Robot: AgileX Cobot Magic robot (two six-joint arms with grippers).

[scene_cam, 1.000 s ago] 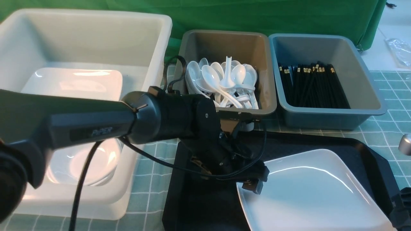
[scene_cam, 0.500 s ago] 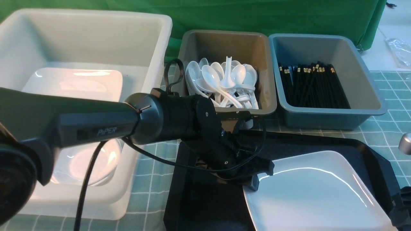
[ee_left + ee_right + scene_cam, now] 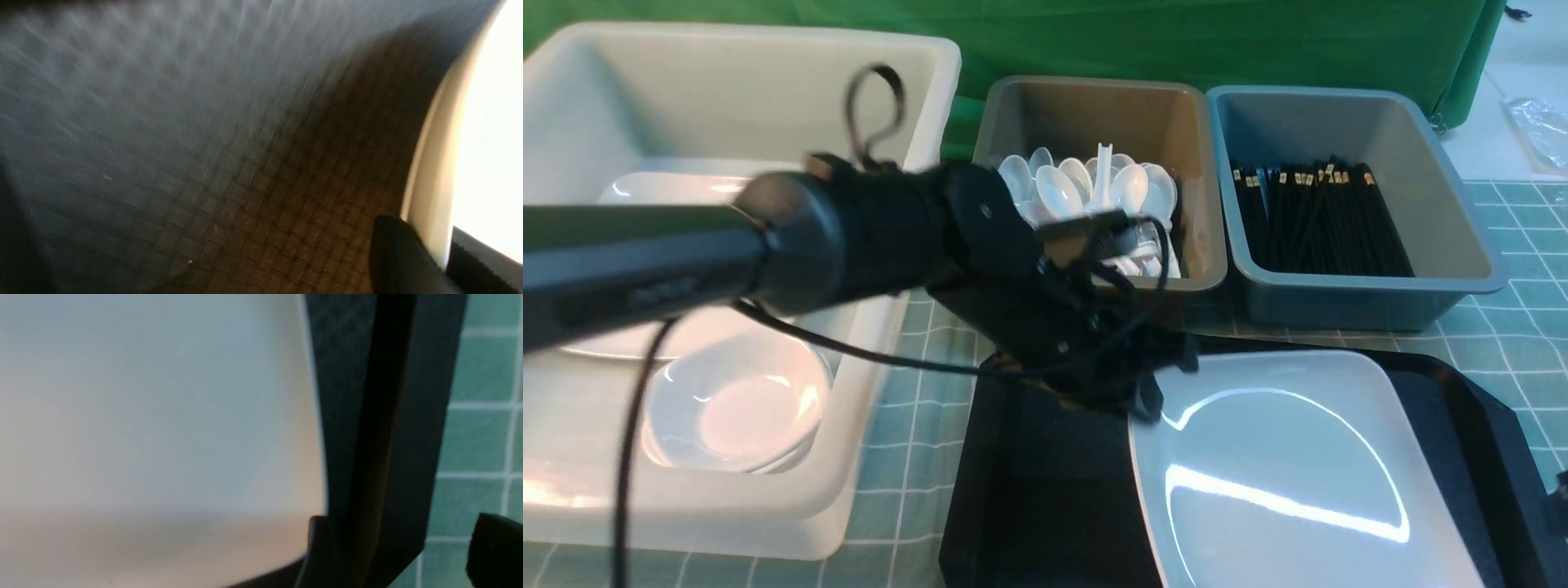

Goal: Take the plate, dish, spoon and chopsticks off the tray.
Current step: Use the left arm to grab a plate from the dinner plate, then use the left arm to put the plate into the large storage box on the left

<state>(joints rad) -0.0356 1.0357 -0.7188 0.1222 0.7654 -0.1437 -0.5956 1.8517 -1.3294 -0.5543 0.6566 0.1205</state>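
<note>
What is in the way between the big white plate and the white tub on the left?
Only the tray's bare left part and its raised rim, then a strip of checked cloth. The left tool grips the plate by its rim. The white tub has a wall taller than the tray, so the plate probably has to go up and over it.

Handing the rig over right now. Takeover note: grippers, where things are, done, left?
Left gripper: shut on the plate at its left rim; that edge looks tipped up off the tray.
Right gripper: open, astride the tray's right rim, holding nothing.
Done, apparently: spoons sit in the grey tub, chopsticks in the blue tub; none, and no dish, visible on the tray.
Left: move the plate off, probably into the white tub with the other plates.
</note>
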